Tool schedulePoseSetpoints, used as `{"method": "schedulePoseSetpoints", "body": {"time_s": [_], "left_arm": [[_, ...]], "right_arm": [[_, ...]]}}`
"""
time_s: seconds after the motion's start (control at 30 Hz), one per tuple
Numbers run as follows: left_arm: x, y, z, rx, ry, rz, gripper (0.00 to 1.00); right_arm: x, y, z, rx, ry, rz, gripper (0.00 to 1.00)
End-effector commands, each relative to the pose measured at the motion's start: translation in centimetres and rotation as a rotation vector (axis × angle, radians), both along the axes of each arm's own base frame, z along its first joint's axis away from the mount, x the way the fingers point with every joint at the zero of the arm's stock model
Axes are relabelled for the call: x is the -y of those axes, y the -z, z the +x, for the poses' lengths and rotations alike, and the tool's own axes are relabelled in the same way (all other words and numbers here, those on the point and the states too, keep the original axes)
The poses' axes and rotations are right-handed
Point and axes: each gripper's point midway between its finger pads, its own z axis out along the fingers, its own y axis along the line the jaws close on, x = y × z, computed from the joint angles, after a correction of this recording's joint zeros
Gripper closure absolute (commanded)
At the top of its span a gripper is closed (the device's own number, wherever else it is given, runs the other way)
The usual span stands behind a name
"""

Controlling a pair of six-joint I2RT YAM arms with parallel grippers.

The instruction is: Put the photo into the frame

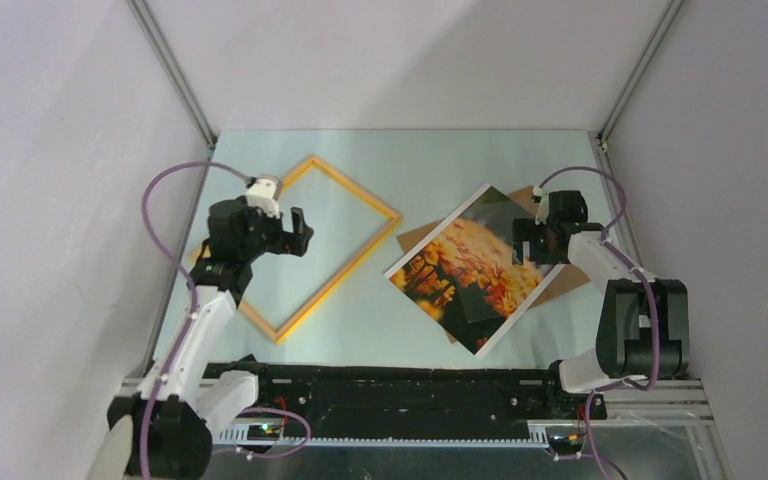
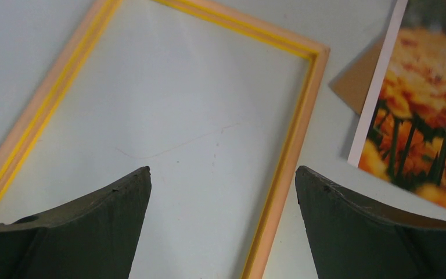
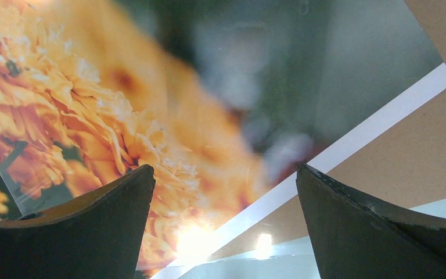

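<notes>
Slanting near-left to far-right, frame [image 1: 355, 186] long axis.

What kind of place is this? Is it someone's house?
Probably a robot test booth, not a house: plain grey panel walls with metal corner struts, a pale table, and two black-and-white robot arms bolted at its near edge.

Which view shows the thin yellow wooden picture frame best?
Top external view: nearly the whole thin yellow wooden picture frame shows. The left wrist view shows only part; the right wrist view shows none.
</notes>
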Motion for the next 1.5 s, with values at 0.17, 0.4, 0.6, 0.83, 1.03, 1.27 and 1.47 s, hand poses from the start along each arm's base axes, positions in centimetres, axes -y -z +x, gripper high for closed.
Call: {"method": "schedulePoseSetpoints", "body": {"time_s": [0.17, 0.4, 0.6, 0.83, 1.03, 1.27, 1.47], "left_arm": [[4.5, 9.4, -0.4, -0.331, 0.198, 0.302, 0.02], [6.1, 13.2, 0.0, -0.474, 0.23, 0.376, 0.02], [7.6, 15.8, -0.3, -0.552, 0.256, 0.41, 0.06], [8.4, 17.2, -0.3, -0.609, 0.255, 0.417, 0.25], [10.3, 17.4, -0.3, -0.665, 0.262, 0.321, 0.45], [13.5, 17.3, 1.3, -0.752, 0.249, 0.178, 0.77], [16.9, 16.5, 3.2, -0.817, 0.214, 0.01, 0.9]], "right_arm": [[-1.0, -1.6, 0.8, 0.033, -0.064, -0.013, 0.04], [-0.9, -2.5, 0.8, 0.058, -0.067, -0.016, 0.05], [-0.9, -2.5, 0.7, 0.058, -0.068, -0.013, 0.05], [-0.9, -2.7, 0.8, 0.066, -0.068, -0.006, 0.05], [-0.8, -3.1, 0.8, 0.077, -0.065, -0.001, 0.05], [-0.6, -3.2, 0.8, 0.078, -0.056, -0.003, 0.05], [0.6, -3.4, 0.8, 0.082, -0.021, -0.004, 0.05]]}}
